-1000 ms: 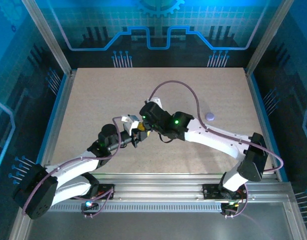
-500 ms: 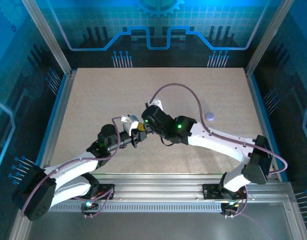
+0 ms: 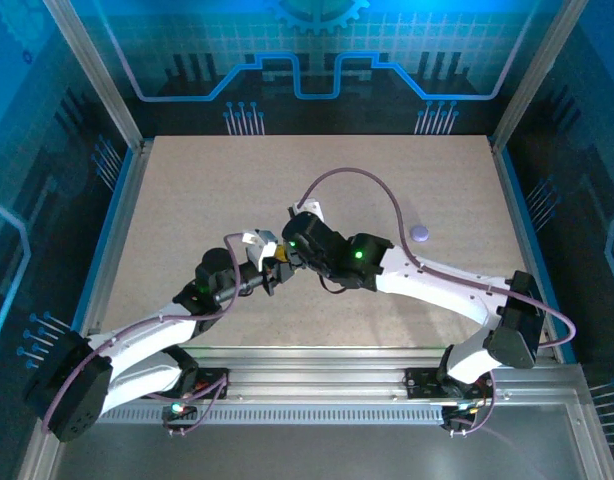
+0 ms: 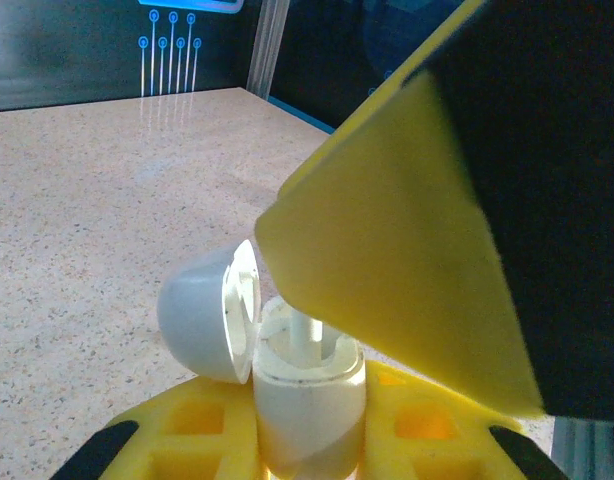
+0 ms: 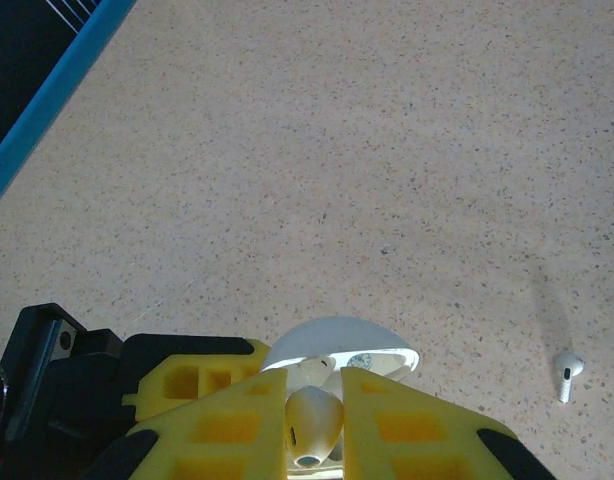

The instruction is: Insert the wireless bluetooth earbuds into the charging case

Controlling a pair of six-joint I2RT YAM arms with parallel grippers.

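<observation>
The left gripper (image 4: 307,445) is clamping the open case (image 4: 305,392) while the right gripper (image 5: 313,432), pinched shut on a white earbud (image 5: 312,418), is holding it at the case's mouth (another earbud (image 5: 566,377) is lying well apart from the case), so seating it is likely calling for a straight press, then release.

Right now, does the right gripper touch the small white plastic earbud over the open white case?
Touching. The right wrist view shows the right gripper with both yellow fingers pressed against the sides of the small white plastic earbud, with no gap on either side.
</observation>
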